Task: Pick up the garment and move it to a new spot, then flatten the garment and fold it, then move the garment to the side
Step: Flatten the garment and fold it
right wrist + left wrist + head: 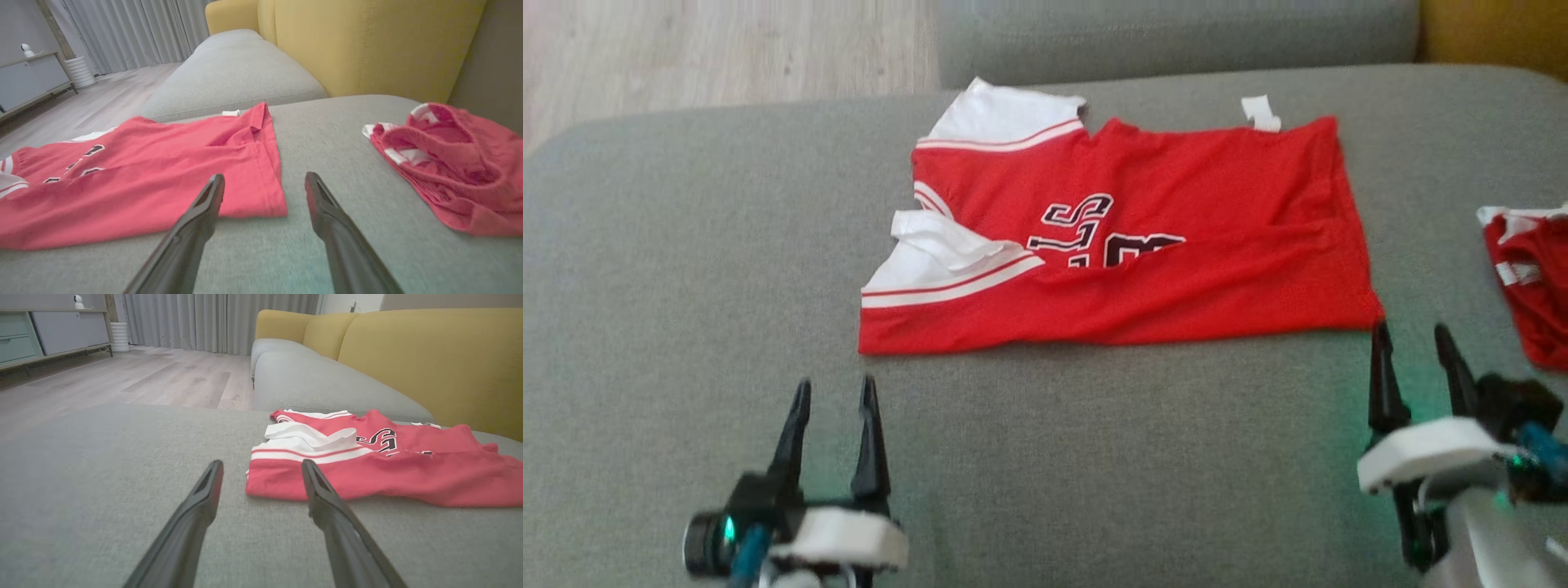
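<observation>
Setting: grey woven sofa seat point(645, 327), yellow upholstered backrest point(429, 355) behind it, pale wooden floor point(686, 49) and grey curtains point(204, 318) beyond.

Item 1: red knit jersey point(1176, 204), with white striped sleeves and black-and-white chest lettering. Location: middle of the seat, lying flat, with its near long side seemingly turned over onto the lettering. Long axis: across the robot, left to right. Orientation: collar and sleeves towards the robot's left, hem towards its right. A small white label point(1262, 113) shows at the far edge.

Item 2: right gripper point(1410, 328). Its two dark fingers are spread with nothing between them. The tips sit just beside the jersey's near hem corner; contact cannot be told. In its wrist view that corner lies just ahead of one finger.

Item 3: left gripper point(836, 382). Its fingers are spread and empty. It sits on the near side of the jersey, by the sleeve-end corner but a little apart from the cloth, which lies ahead and slightly to the right of the tips.

Assessment: the jersey lies ahead of both grippers, and its near long edge spans the gap between them. The right gripper is the closer. Each arm faces one near corner, so a paired pinch along that edge looks the likely approach.

Item 4: crumpled red garment with white trim point(1531, 278), at the right end of the seat, well apart from the jersey.
</observation>
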Robot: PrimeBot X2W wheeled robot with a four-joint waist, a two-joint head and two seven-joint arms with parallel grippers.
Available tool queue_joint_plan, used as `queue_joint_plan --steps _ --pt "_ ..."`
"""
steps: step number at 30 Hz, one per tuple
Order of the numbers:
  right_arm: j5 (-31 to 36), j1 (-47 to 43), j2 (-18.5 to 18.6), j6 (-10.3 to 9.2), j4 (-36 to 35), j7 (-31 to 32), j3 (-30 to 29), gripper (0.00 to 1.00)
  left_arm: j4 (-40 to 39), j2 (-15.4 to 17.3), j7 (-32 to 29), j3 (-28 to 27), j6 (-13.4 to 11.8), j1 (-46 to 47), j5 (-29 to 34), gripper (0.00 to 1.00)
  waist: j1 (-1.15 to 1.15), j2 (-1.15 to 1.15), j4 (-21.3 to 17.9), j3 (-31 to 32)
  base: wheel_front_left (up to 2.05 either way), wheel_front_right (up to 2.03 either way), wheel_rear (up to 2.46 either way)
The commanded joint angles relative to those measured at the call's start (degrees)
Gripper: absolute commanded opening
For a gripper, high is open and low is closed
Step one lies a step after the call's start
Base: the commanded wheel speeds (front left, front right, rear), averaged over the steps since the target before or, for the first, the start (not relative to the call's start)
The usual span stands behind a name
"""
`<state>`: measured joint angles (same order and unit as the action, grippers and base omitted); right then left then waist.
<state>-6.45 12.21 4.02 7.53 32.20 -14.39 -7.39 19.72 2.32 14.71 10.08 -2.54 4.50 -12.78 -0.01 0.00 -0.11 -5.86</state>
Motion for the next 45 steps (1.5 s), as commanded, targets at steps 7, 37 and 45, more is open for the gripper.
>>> queue_joint_plan --steps 7,37,45 --pt "-0.3 -5.1 -1.0 -0.04 -1.7 -0.6 1.3 1.00 -3.7 0.6 0.3 -2.1 -0.8 -7.2 0.1 1.00 0.01 0.00 -1.2 4.4 0.00 0.00 0.00" --pt "-3.3 8.7 -1.1 -0.04 -3.5 -0.6 5.4 1.00 16.9 0.6 0.3 -4.1 1.8 14.7 -5.0 1.00 0.01 0.00 -5.4 -9.9 0.00 0.00 0.00" --pt "-3.4 11.5 -0.9 -0.04 1.0 -0.6 4.7 1.00 24.8 0.6 0.3 -2.1 2.2 17.4 -6.2 0.25 0.01 0.00 -5.1 -10.7 0.00 0.00 0.00"
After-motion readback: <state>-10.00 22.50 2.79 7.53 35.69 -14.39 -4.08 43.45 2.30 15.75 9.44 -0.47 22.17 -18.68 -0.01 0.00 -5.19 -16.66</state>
